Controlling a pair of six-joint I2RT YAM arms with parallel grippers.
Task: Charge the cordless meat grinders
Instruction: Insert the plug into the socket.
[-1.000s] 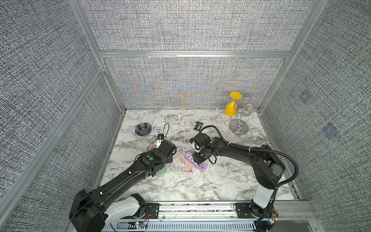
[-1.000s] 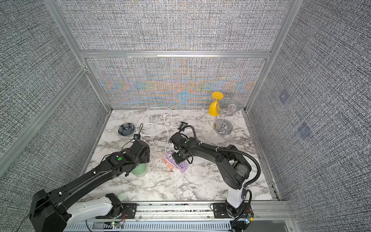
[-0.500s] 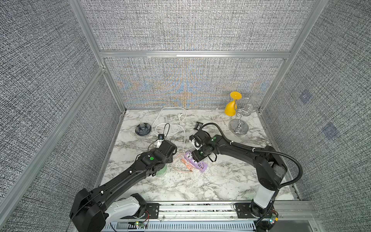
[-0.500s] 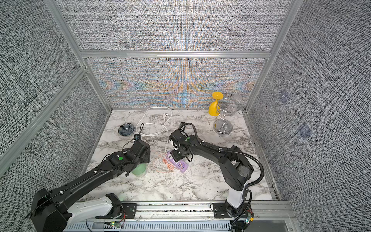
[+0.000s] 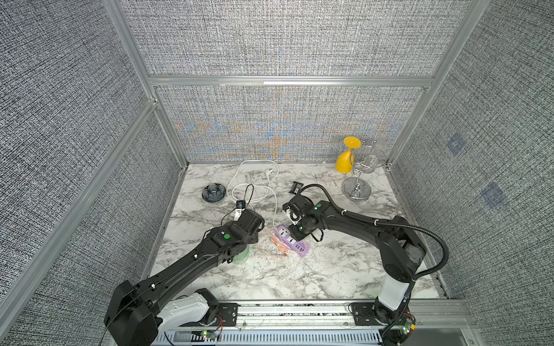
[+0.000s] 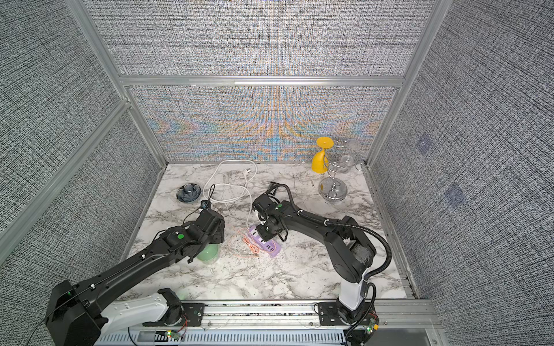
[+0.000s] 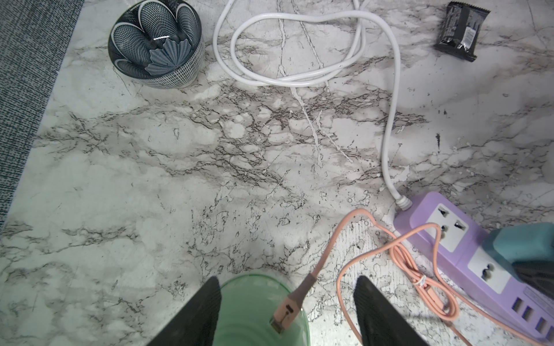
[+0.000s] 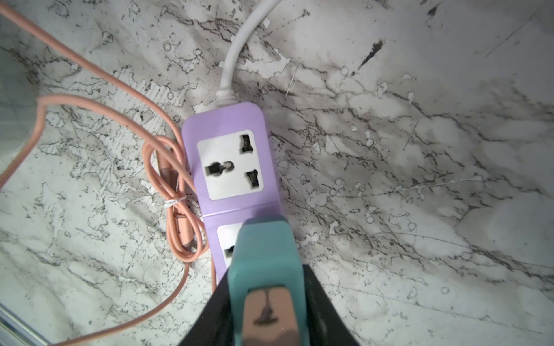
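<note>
A: Where is the cordless meat grinder found?

B: It is seen upright, left of the purple power strip, between the widely spread jaws of the left gripper; nothing is clamped. A pink cable is laid with its plug against the dome.

A: And the right gripper?

B: It is closed on the teal charger, held over the strip's second socket. The strip is laid far-left to near-right, so a straight downward press is judged needed. The grinder is nearer the left arm.
</note>
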